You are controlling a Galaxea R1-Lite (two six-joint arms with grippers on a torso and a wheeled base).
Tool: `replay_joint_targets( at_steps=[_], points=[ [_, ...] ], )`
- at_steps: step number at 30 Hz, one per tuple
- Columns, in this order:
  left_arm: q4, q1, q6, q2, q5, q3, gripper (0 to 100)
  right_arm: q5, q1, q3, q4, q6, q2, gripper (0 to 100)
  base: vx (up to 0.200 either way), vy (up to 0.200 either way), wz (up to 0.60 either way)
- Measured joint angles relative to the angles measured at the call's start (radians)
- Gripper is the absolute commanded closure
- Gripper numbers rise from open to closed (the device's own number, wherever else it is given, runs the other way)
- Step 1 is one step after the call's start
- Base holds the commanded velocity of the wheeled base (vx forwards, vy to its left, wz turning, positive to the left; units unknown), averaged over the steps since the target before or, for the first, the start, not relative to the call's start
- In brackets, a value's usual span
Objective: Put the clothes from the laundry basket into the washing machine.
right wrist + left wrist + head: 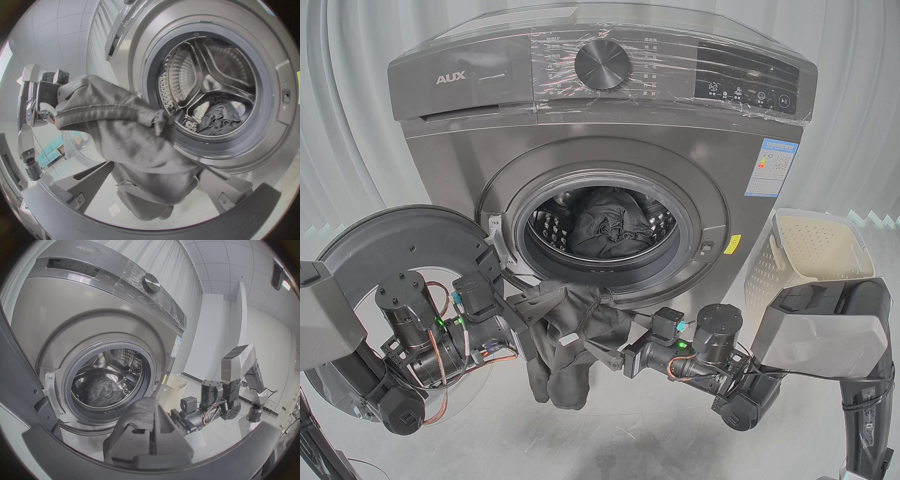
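Dark grey cloth garment (569,369), clamped in fingers of left gripper (544,299), hanging before grey metal washing machine (456,156). Right gripper (584,347) against it, fingers spread.

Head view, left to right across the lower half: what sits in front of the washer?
Open washer door → left gripper → dark garment hanging between the two grippers → right gripper → laundry basket.

I count two garments, a hanging garment (569,356) at my left gripper (153,427), a bundled garment (609,225) beyond it; one washing machine (456,156); one laundry basket (819,250).
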Motion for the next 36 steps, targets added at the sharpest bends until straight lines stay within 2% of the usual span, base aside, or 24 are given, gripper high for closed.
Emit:
replay_joint_targets(
  at_steps=[11, 17, 25, 26, 36],
  points=[
    [0.0, 0.004, 0.001, 0.004, 0.0, 0.0, 100, -0.005, 0.095, 0.013, -0.001, 0.014, -0.002, 0, 0.0, 0.0, 0.0],
    [0.0, 0.007, 0.001, 0.006, 0.0, -0.001, 100, -0.09, 0.121, 0.02, 0.0, 0.028, -0.015, 0, 0.0, 0.0, 0.0],
    [0.0, 0.008, 0.0, 0.006, 0.0, -0.001, 100, -0.16, 0.107, -0.009, 0.012, 0.031, -0.014, 0, 0.0, 0.0, 0.0],
    [0.0, 0.008, 0.0, 0.006, 0.0, -0.002, 100, -0.162, 0.106, -0.013, 0.012, 0.031, -0.013, 100, 0.0, 0.0, 0.0],
    [0.0, 0.008, -0.001, 0.007, 0.001, -0.001, 100, -0.163, 0.109, -0.013, 0.003, 0.033, -0.022, 100, 0.0, 0.0, 0.0]
  ],
)
